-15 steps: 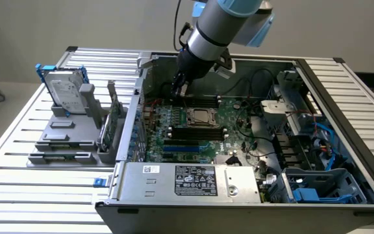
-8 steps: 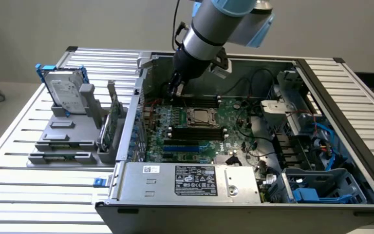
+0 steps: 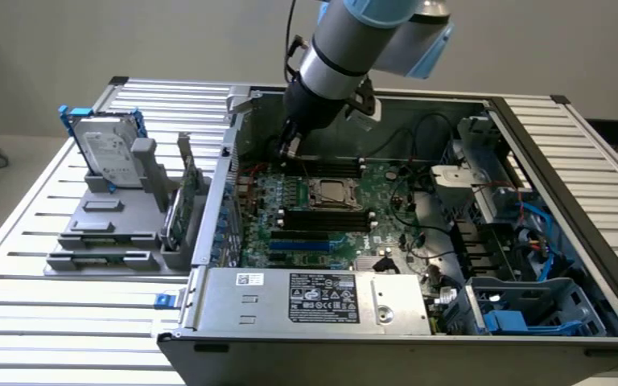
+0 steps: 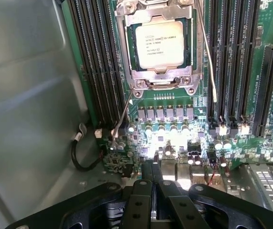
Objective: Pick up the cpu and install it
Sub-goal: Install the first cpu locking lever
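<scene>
The cpu (image 3: 331, 191) (image 4: 159, 44), a small square chip with a pale silvery top and printed text, lies flat in the metal-framed socket (image 4: 192, 52) on the green motherboard (image 3: 379, 181) inside the open computer case. My gripper (image 3: 286, 151) (image 4: 155, 168) hovers low over the board's edge by the case wall, a short way from the socket. Its dark fingers (image 4: 146, 174) are pressed together, shut, with nothing between them. A thin wire lever (image 4: 207, 52) runs along one side of the socket.
Black memory slots (image 4: 96, 57) flank the socket on both sides. The grey case wall (image 4: 26, 95) stands close beside the gripper. A hard drive in a blue frame (image 3: 110, 149) stands on a grey fixture at the exterior view's left. The power supply (image 3: 309, 297) fills the case's near end.
</scene>
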